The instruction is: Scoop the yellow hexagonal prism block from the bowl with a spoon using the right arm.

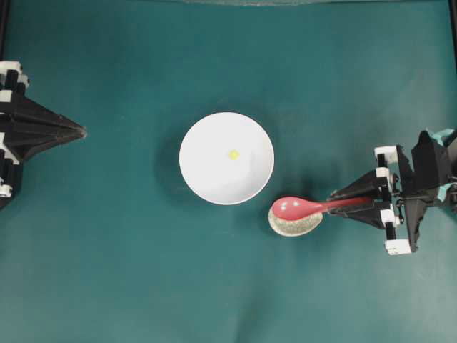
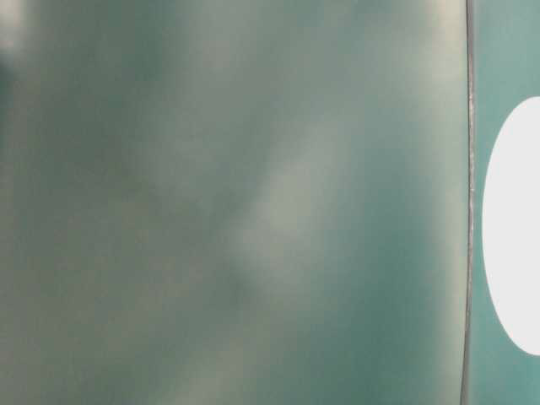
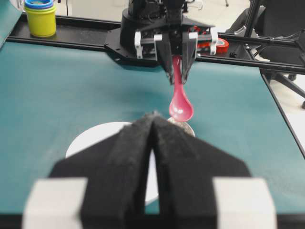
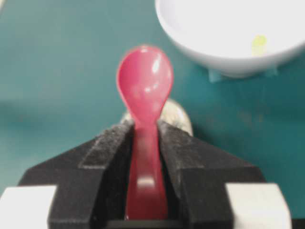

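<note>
The white bowl stands mid-table with the tiny yellow hexagonal prism block lying inside it. Right of the bowl, the pink-red spoon points its scoop toward the bowl, over a speckled spoon rest; I cannot tell whether they touch. My right gripper is shut on the spoon's handle. In the right wrist view the handle of the spoon runs between the jaws of my right gripper, with the bowl and block ahead to the right. My left gripper is shut and holds nothing, far left of the bowl.
The left wrist view shows stacked yellow and blue cups and a red tape roll on the black frame beyond the teal mat's far edge. The table-level view is a blur with only a white oval at its right edge.
</note>
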Tool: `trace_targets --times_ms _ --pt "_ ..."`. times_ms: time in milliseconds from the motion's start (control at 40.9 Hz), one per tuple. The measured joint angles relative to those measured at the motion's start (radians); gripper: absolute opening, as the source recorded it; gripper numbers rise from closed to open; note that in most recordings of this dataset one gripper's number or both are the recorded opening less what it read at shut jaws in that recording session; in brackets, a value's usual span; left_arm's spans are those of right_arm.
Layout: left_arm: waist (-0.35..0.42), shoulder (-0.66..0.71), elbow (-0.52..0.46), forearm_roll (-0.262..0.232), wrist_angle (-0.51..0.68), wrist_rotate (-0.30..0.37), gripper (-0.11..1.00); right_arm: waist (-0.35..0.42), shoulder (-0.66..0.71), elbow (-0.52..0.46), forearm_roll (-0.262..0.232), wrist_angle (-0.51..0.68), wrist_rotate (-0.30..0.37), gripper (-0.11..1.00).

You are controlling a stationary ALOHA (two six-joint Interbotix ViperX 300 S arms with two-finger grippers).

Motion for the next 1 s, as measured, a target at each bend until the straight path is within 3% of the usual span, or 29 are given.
trace_targets --times_ms 171,343,514,710,1003 --pt "0.0 -0.003 0.0 0.0 -0.005 0.0 -0.01 -0.087 -0.13 -0.087 0.002 0.23 -0.11 0.23" --pt "-0.002 -0.003 0.0 0.0 -0.012 0.0 -0.01 -0.198 -0.181 -0.202 0.0 0.499 -0.163 0.23" --pt "0.0 -0.003 -0.002 0.0 -0.014 0.0 -0.01 -0.302 -0.167 -0.295 0.002 0.687 -0.163 0.23" --pt "-0.005 -0.003 0.0 0.002 -0.017 0.0 -0.01 -0.396 -0.103 -0.385 0.0 0.822 -0.163 0.23" --pt "-0.009 -0.005 -0.002 0.0 -0.018 0.0 -0.01 -0.488 0.034 -0.54 -0.002 1.039 -0.158 0.23"
